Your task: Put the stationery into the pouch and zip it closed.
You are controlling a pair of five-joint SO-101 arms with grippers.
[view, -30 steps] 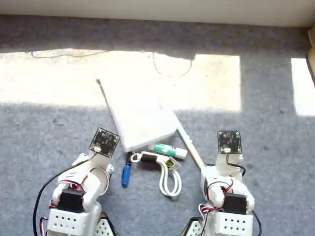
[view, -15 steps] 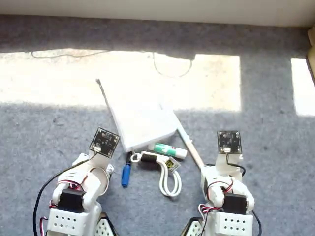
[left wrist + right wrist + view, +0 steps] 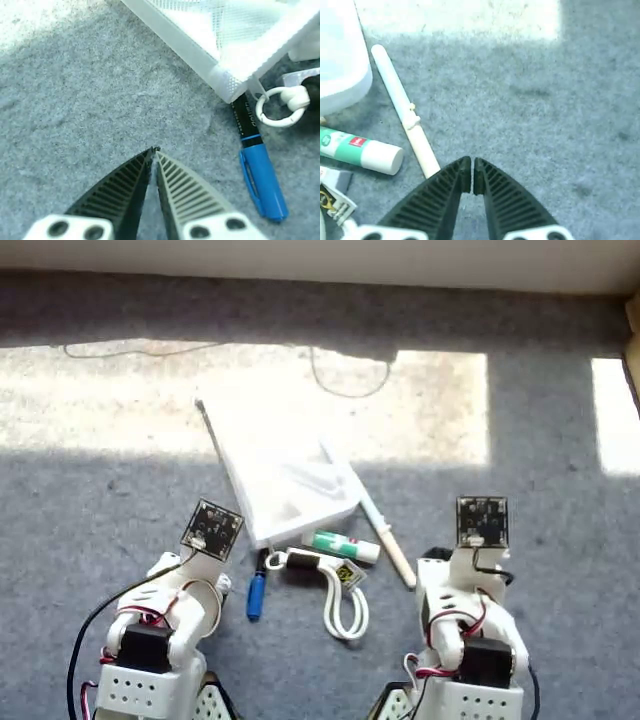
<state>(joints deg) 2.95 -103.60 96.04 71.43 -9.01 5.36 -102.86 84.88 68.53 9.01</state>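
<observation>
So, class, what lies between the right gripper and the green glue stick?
A long white pen lies between the right gripper and the glue stick, its near end by the gripper. The right wrist view shows this most plainly.

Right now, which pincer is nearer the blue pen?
Left. The left pincer lies just beside the blue pen; the right pincer is by the white stick.

**Cut Off and Covered**

In the left wrist view the pouch [image 3: 240,35] runs past the edge, as does the white cord [image 3: 294,97] beside the blue pen [image 3: 260,175]. In the right wrist view the glue stick [image 3: 360,150] is cut at the edge, and the white pen [image 3: 400,107] disappears behind the right arm's fingers [image 3: 440,195]. From the high view, the pouch's zip is too washed out to judge.
</observation>
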